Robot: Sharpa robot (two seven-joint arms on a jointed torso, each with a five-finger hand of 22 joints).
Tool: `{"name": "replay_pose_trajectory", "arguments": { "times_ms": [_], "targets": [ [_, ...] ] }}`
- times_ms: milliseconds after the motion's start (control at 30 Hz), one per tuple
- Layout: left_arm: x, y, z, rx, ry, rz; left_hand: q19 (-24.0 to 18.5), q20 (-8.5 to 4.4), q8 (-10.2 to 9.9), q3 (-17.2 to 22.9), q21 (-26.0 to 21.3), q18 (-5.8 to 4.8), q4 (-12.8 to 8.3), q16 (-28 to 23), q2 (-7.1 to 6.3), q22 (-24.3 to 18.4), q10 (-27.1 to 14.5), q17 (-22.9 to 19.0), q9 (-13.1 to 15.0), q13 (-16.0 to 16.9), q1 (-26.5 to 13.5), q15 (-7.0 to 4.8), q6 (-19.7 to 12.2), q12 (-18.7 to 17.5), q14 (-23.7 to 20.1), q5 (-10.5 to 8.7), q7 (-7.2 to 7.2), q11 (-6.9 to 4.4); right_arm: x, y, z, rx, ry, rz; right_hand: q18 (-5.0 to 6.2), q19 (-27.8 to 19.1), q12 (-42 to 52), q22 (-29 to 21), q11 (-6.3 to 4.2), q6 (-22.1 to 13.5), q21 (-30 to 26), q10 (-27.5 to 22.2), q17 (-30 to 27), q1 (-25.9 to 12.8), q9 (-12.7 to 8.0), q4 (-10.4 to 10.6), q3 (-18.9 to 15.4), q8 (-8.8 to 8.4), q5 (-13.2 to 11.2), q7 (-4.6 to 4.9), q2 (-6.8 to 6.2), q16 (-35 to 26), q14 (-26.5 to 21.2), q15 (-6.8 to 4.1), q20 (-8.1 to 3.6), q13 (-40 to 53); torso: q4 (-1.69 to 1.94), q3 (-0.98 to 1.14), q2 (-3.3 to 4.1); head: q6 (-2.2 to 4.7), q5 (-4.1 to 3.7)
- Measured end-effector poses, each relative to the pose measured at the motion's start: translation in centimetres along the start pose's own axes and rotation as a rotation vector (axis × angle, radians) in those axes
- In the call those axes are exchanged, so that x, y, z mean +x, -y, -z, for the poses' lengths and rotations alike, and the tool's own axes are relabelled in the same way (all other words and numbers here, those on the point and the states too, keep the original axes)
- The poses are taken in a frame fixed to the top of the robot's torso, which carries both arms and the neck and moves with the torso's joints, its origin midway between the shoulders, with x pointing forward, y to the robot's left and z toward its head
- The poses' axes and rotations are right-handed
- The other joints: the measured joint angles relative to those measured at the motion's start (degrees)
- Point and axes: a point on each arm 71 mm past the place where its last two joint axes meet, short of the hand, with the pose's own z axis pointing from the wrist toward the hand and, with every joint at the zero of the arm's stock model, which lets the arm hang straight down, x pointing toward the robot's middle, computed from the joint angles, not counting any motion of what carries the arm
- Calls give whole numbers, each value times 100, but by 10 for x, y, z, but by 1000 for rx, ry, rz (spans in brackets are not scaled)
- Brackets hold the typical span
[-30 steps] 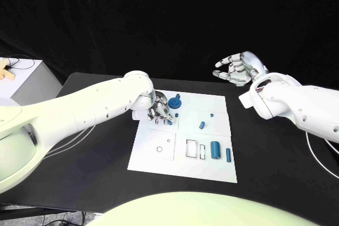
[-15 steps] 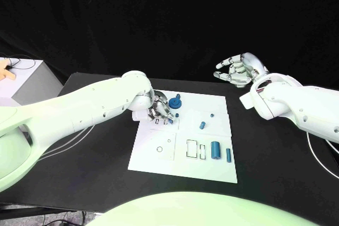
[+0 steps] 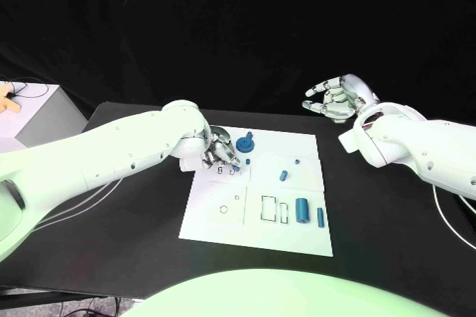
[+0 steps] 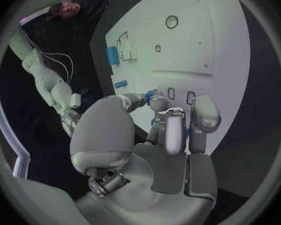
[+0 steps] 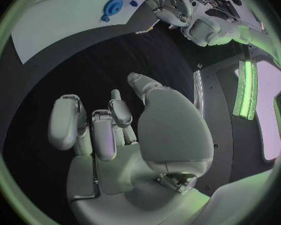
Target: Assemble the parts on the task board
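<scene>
Black desk (image 3: 129, 234) carried the task board (image 3: 298, 234). Most parts looked unplaced: 2 cylinders (image 3: 303, 209) lay near-right. Left hand (image 3: 220, 154) pinched a small part (image 4: 154, 94); right hand (image 3: 336, 97) hovered empty, fingers apart.

A white task board (image 3: 256, 221), marked with thin black outlines, is lying on a black table (image 3: 139, 221). Small blue parts are showing against it: a round blue gear (image 3: 245, 146), a short blue peg (image 3: 284, 175) and a blue cylinder (image 3: 301, 209). Two silver hands, left hand (image 3: 220, 152) and right hand (image 3: 336, 97), are gleaming on white arms.
</scene>
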Motion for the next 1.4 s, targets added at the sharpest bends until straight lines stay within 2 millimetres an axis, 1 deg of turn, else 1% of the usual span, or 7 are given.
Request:
{"name": "replay_pose_trajectory", "arguments": {
  "times_ms": [100, 133, 367, 567, 867, 1233, 1400],
  "targets": [
    [0, 0, 3, 3, 30, -10, 0, 0, 0, 0, 0, 0, 0, 23, 0, 2, 22, 0, 4, 22, 0, 0, 0, 6, 0, 1, 0, -21, -1, 1, 0, 2, 1, 0, 0, -2, 0, 0, 0, 0, -6, 0, 0, -1, 0, 22, -22, 0, 0, 0, 1, 0, 0, 0, -2, -3, 1, 0, 1, 0, -1],
    [0, 0, 5, 4, 45, -15, 0, 0, 0, 0, 0, 0, 0, 23, 0, 10, 31, 0, 6, 35, 0, 0, 3, 22, 0, 2, 3, -29, -1, 1, 0, 2, 2, 0, 0, -12, 0, 0, 0, 0, -23, 0, 0, -23, 0, 22, -22, 0, 0, 0, 23, 0, 0, 0, -12, -11, 2, 0, 2, 0, -1],
    [-1, 0, 11, 12, 133, -49, 21, -21, -1, 15, 22, 0, 15, 23, -23, 38, 61, 0, 22, 66, -22, 0, 42, 23, 0, 2, 2, -20, -1, 1, 0, 4, 3, -1, 1, -41, 0, 0, 0, 0, -23, 0, -1, -30, 0, 22, -22, 0, 0, 0, 30, 0, 0, 0, 0, -12, 4, 1, 3, 0, 3],
    [3, -2, 10, 7, 179, -81, 21, -20, -2, 15, 22, 0, 15, 23, -38, 48, 72, 0, 22, 67, -38, 0, 54, 23, 0, 2, -7, -30, -2, 2, 0, 5, 4, -2, 0, -41, 0, 0, 0, 0, -23, 0, -1, -30, -1, 22, -22, 0, 0, 0, 30, 0, 0, 0, 0, -11, 2, -3, 2, 0, 19],
    [11, -6, 2, -9, 184, -103, 21, -20, -7, 15, 22, 0, 15, 23, -53, 64, 72, 0, 21, 67, -53, 1, 75, 23, 0, 2, -10, -30, -1, 2, 0, 6, 3, -2, 0, -41, -33, -1, 1, 0, -64, -40, -1, -30, -1, 21, -22, 23, 0, 0, 30, -26, 0, 0, 0, -32, -4, -5, 8, 0, 26],
    [13, -8, -1, -17, 178, -112, 41, -41, -22, 15, 22, 0, 14, 23, -68, 64, 71, 0, 20, 72, -68, 1, 104, 22, 0, -1, -17, -29, -1, 2, 0, 6, 3, -3, 0, -41, -33, -2, 1, 0, -64, -40, -2, -30, -1, 21, -21, 23, 0, 0, 30, -24, 0, 0, 0, -32, -6, -4, 8, 0, 16],
    [14, -9, -2, -19, 171, -116, 41, -40, -22, 31, 49, -1, 30, 23, -76, 76, 71, -1, 20, 72, -76, 1, 113, 22, 0, -9, -23, -29, -1, 2, 0, 7, 1, -3, 0, -41, -33, -2, 1, 0, -64, -40, -2, -30, -1, 21, -21, 23, -1, 0, 30, -24, 0, 0, 0, -32, -4, -3, 7, 0, 30]
  ]
}}
